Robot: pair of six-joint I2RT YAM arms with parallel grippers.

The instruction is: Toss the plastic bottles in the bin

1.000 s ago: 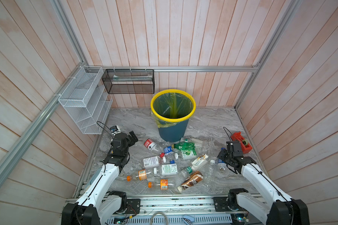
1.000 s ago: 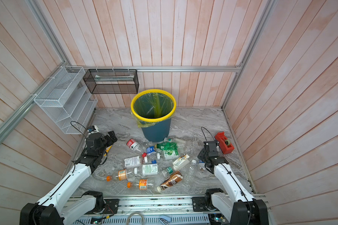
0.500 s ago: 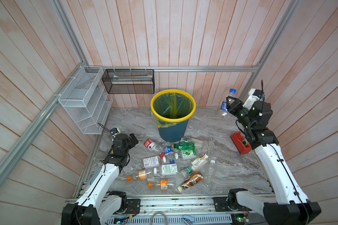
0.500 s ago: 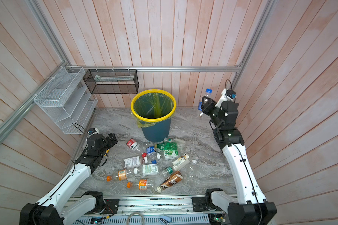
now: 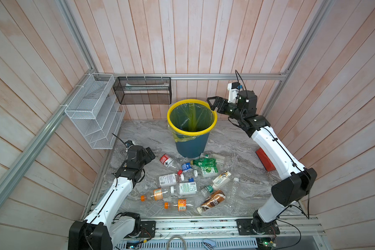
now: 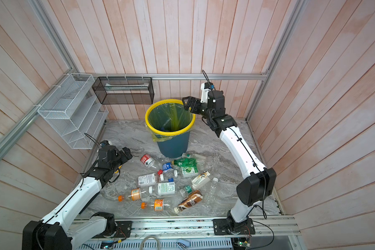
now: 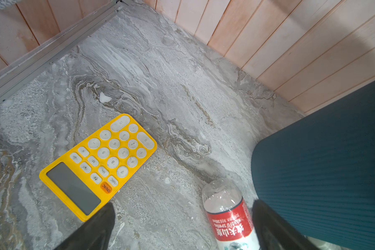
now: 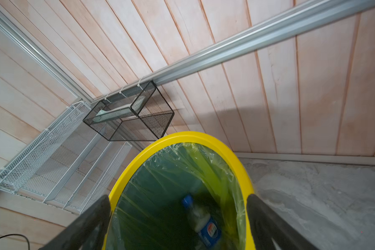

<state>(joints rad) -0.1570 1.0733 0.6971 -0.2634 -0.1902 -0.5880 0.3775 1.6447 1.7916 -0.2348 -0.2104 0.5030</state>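
Observation:
The bin [image 5: 192, 145] [image 6: 173, 147] is a teal bucket with a yellow rim and a yellow-green liner, standing at the back middle. My right gripper [image 5: 212, 104] [image 6: 186, 103] [image 8: 177, 199] hangs open over its right rim, empty. Inside the bin is a blurred clear bottle with a blue cap and blue label [image 8: 200, 218]. Several plastic bottles lie on the marble floor in front: green [image 5: 204, 162], cream [image 5: 221, 177], brown-sleeved [image 5: 212, 200], orange-labelled [image 5: 158, 194]. My left gripper [image 5: 151, 153] [image 7: 183, 205] is open, low, just left of a red-labelled bottle [image 5: 166, 160] [image 7: 227, 218], not touching it.
A yellow calculator [image 7: 97, 162] lies on the floor near my left gripper. A red tape dispenser [image 5: 265, 160] sits under my right arm. A black mesh basket [image 5: 143, 91] and a white wire rack [image 5: 93, 116] hang on the walls at the back left.
My right arm rose from the floor with a blue-capped bottle, swung over to the bin and opened; the bottle is now inside the bin. The left arm barely moved.

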